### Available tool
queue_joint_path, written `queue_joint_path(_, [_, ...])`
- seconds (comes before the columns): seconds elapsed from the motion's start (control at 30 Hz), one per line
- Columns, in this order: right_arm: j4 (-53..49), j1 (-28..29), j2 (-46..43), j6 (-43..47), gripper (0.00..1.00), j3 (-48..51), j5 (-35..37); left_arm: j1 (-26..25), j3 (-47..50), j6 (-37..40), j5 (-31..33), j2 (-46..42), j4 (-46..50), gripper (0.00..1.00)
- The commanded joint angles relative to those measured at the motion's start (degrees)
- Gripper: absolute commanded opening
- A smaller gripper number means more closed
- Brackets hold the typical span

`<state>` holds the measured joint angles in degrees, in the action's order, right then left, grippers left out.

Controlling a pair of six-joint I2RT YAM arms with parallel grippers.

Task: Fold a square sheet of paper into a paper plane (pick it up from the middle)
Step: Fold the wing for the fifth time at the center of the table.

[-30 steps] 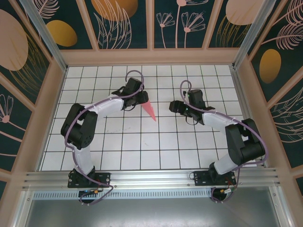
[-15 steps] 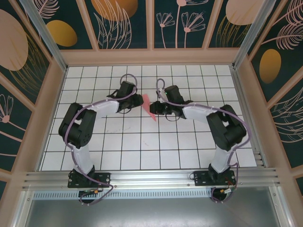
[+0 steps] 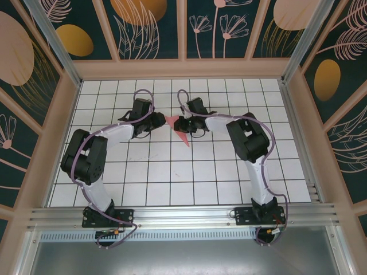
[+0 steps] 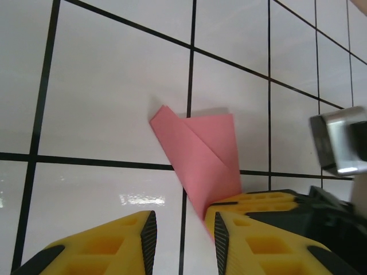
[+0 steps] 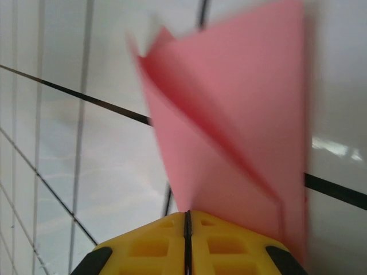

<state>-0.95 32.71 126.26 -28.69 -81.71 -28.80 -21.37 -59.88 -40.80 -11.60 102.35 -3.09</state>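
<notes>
Well, the pointed salmon-pink paper plane [image 3: 182, 136] is thin, light, bendy and easy to crease; a soft pinch on its middle fold seems best. It is at the back middle of the white tiled bench [image 3: 172, 177]. The yellow-tipped right gripper [image 5: 186, 220] has jaws pinched together on it; the yellow-tipped left gripper [image 4: 180, 229] has jaws apart beside it. The right wrist view shows the pinch; the top view, both arms.
</notes>
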Motion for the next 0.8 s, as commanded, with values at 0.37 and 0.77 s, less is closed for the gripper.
queue_joint_path(0.37, [-0.84, -0.81, -8.27, -0.69, 0.1, 16.44, -3.85, -1.66, 8.44, -4.33, -10.31, -0.99, -12.38, 0.31])
queue_joint_path(0.77, [0.58, -0.98, -13.52, -1.46, 0.08, 24.76, -4.89, -7.97, 8.72, -7.42, -13.16, 3.59, -16.45, 0.23])
